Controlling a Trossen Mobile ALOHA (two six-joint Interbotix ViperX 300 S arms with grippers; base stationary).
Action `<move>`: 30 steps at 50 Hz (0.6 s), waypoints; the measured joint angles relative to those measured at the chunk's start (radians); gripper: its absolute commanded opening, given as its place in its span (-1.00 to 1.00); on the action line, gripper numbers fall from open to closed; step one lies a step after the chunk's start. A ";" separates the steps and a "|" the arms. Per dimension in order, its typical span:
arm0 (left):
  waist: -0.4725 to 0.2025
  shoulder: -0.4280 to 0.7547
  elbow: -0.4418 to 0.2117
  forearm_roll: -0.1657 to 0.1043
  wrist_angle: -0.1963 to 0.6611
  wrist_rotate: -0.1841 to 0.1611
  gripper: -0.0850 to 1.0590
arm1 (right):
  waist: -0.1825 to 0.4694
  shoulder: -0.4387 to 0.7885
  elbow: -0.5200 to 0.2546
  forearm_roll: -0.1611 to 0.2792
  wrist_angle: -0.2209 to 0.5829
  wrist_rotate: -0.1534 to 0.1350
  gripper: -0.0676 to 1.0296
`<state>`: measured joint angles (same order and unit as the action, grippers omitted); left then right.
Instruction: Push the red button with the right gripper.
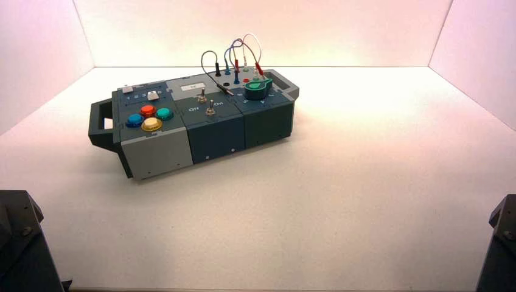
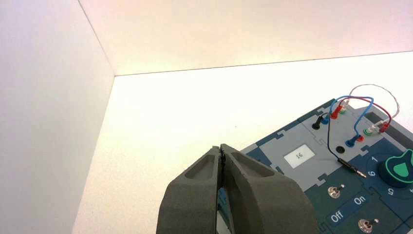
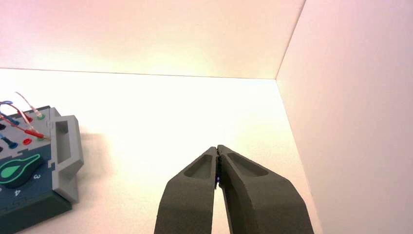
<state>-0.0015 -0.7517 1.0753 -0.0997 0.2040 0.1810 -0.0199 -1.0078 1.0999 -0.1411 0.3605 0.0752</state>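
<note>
**Both arms parked, red button untouched**

The box (image 1: 201, 125) stands on the white counter (image 1: 341, 201), left of the middle and turned at a slant, with a dark handle (image 1: 100, 125) on its left end and a grey one (image 3: 65, 146) on its right end.

The red button (image 1: 148, 110) sits on top of the box's left section, in a cluster of four domed buttons. The green button (image 1: 163, 113) is just to its right, the blue button (image 1: 134, 120) just to its front left, and the yellow button (image 1: 151, 124) just in front of it. Nothing touches the red button.

The middle section carries two small metal toggle switches (image 1: 206, 103) lettered Off and On, and a little white display (image 2: 299, 155) that reads 16. On the right section a green knob (image 1: 258, 89) sits inside a ring of numbers, and behind it coloured wires (image 1: 240, 52) loop between small plugs.

The right claw (image 3: 217, 150) hangs over bare counter to the right of the box, well apart from it and from the red button. Its two tapered fingers (image 3: 248, 190) are pressed together at the tips and hold nothing.

The left claw (image 2: 221, 148) is also pressed together and empty. It hangs near the box's left side, with the display and the switches showing to the right of its fingers.

In the high view only dark arm parts show, at the bottom left corner (image 1: 21, 243) and the bottom right corner (image 1: 500, 243).
</note>
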 measured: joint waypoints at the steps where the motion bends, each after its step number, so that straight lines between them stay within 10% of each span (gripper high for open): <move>1: 0.000 0.000 0.000 0.000 0.000 0.000 -0.90 | 0.000 0.000 0.000 0.000 0.002 0.000 -0.92; 30: 0.028 0.025 -0.003 0.002 -0.011 0.005 -0.90 | 0.011 0.003 0.002 0.011 0.002 0.000 -0.92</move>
<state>0.0261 -0.7271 1.0723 -0.0982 0.1933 0.1856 -0.0092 -1.0048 1.1014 -0.1304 0.3620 0.0752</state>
